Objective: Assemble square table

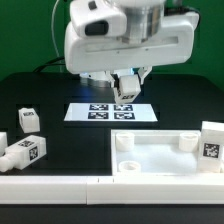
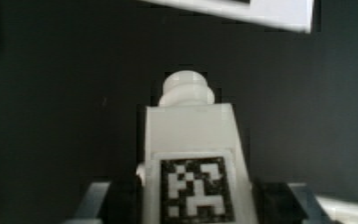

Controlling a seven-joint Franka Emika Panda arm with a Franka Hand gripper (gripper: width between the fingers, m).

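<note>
My gripper (image 1: 125, 92) hangs above the marker board (image 1: 112, 110), shut on a stubby white leg (image 1: 128, 86) with a black-and-white tag. In the wrist view the leg (image 2: 190, 130) sits between my dark fingers (image 2: 101, 200), its tag facing the camera and its rounded peg end pointing away from the gripper (image 2: 194, 205). The white square panel (image 1: 160, 160) with raised rim and round corner sockets lies at the exterior view's lower right. Two loose tagged legs, one (image 1: 28, 120) and another (image 1: 25, 152), rest at the exterior view's left. A third leg (image 1: 212, 140) stands by the panel's right side.
A long white rail (image 1: 50, 186) runs along the front edge of the black table, in front of the panel. A corner of the marker board (image 2: 247, 10) shows in the wrist view beyond the leg's peg end. A green wall stands behind the arm.
</note>
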